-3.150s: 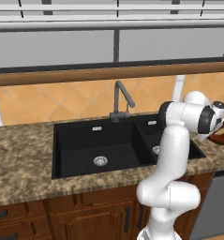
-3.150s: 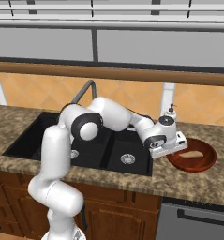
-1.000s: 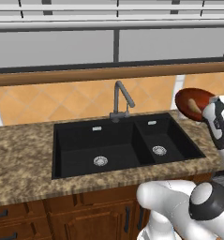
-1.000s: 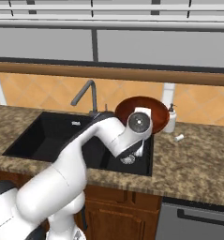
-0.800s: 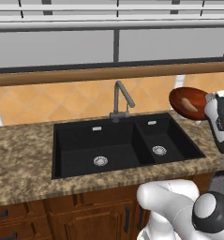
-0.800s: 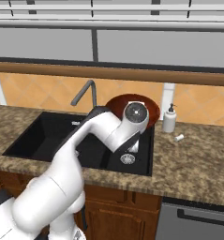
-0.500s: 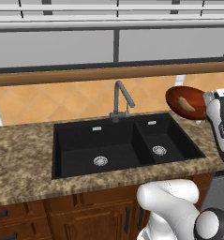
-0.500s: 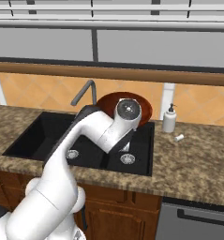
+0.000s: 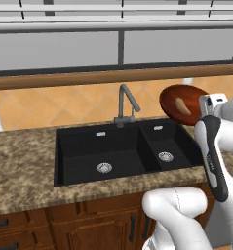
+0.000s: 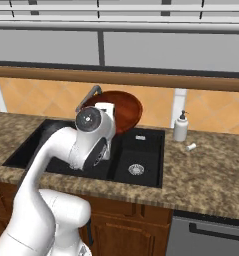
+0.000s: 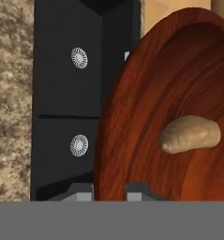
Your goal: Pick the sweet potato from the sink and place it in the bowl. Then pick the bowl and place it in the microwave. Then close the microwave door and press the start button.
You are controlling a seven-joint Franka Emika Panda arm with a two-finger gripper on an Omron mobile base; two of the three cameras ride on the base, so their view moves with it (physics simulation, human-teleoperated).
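Note:
My gripper [image 11: 108,190] is shut on the rim of the reddish-brown wooden bowl [image 11: 141,103]. It holds the bowl steeply tilted in the air over the right end of the black double-basin sink [image 9: 113,146]. The pale tan sweet potato [image 11: 190,134] lies inside the bowl, against its inner wall. In the left base view the bowl [image 9: 170,97] hangs above the small basin with the sweet potato [image 9: 182,105] in it, and the hand grips it from the right. In the right base view the bowl [image 10: 125,112] sits behind the wrist. The microwave and its door are out of view.
A grey curved faucet [image 9: 125,101] rises behind the sink, close to the left of the bowl. A soap dispenser [image 10: 180,127] and a small white object [image 10: 191,147] stand on the granite counter [image 10: 211,170] to the right. A wooden sill [image 9: 88,78] runs above the tiled backsplash.
The arm has carried the bowl with the sweet potato leftward and higher, from over the counter's right side to over the sink. The grip has held.

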